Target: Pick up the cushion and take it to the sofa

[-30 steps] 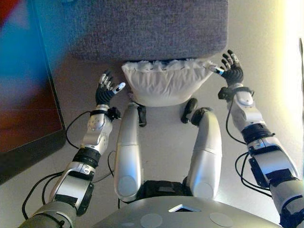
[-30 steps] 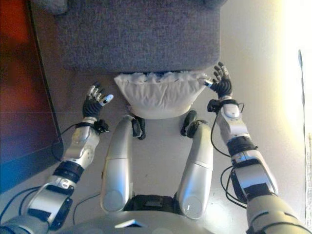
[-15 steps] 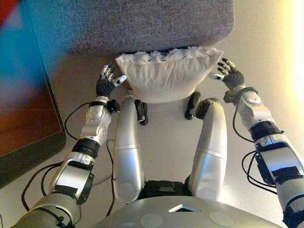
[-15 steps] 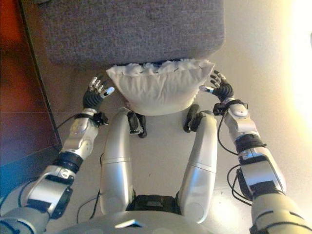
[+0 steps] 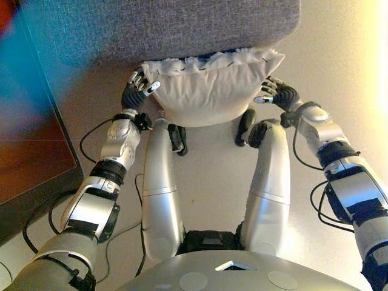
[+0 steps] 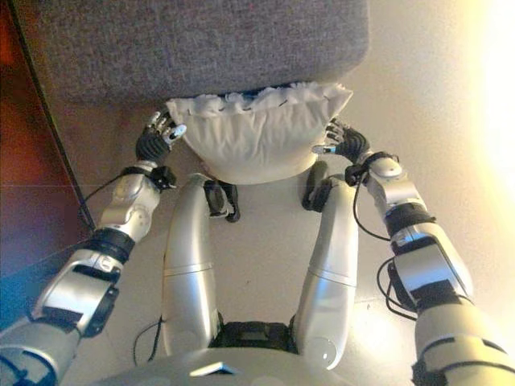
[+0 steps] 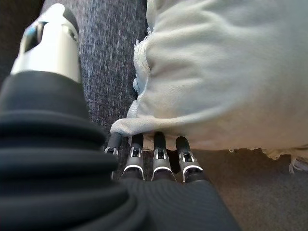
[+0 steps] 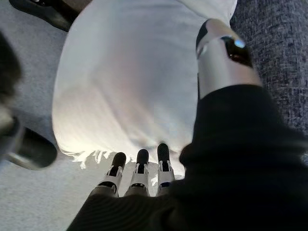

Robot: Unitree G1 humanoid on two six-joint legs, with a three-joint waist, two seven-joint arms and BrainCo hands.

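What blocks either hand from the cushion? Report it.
Nothing visible. The left hand and right hand flank the cushion, straight fingers meeting its lower edge. The cushion lies on the floor against the sofa.

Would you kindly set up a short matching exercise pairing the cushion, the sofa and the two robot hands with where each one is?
Things:
1. cushion
2. sofa
3. left robot hand
4. right robot hand

Places:
A. at the cushion's right end
B. on the floor against the sofa's front
C. at the cushion's left end
D. behind the cushion

Pairs: 1-B, 2-D, 3-C, 4-A
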